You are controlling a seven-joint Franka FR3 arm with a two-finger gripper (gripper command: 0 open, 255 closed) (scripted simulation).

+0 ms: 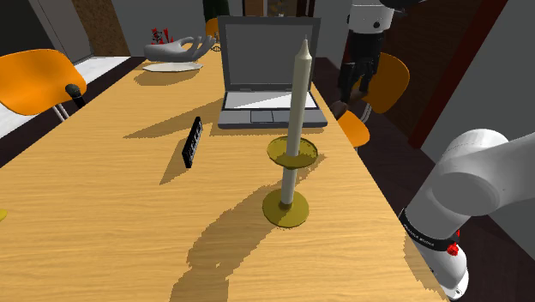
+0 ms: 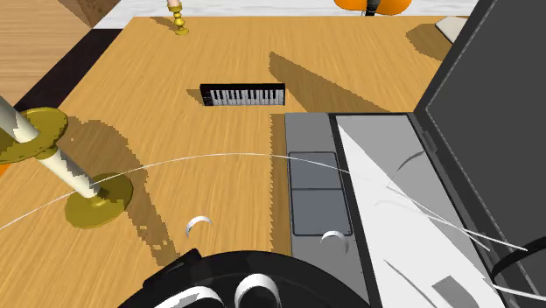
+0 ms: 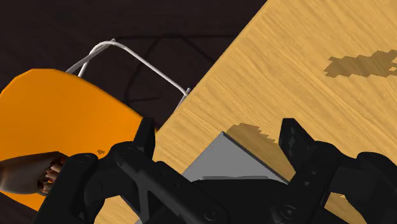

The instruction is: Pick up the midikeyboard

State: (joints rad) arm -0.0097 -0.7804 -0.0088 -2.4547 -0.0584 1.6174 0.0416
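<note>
The gripper (image 3: 219, 130), fingers spread and empty, should cross the laptop (image 1: 267, 77) (staying high) toward the MIDI keyboard (image 1: 193, 141), then straddle its narrow width.

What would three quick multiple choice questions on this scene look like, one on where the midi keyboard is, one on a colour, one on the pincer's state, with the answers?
1. In the shoulder view, where is the midi keyboard?
A. on the table, left of the laptop
B. on top of the laptop
C. behind the laptop's screen

2. What colour are the chairs?
A. blue
B. orange
C. green

3. How is the pincer?
A. shut on the midi keyboard
B. shut on the laptop's lid
C. open, holding nothing

Answers:
1 A: it lies on bare wood, apart from the laptop.
2 B: the seats beside the table are bright orange.
3 C: in the wrist view the fingers stand apart and clasp nothing.
</note>
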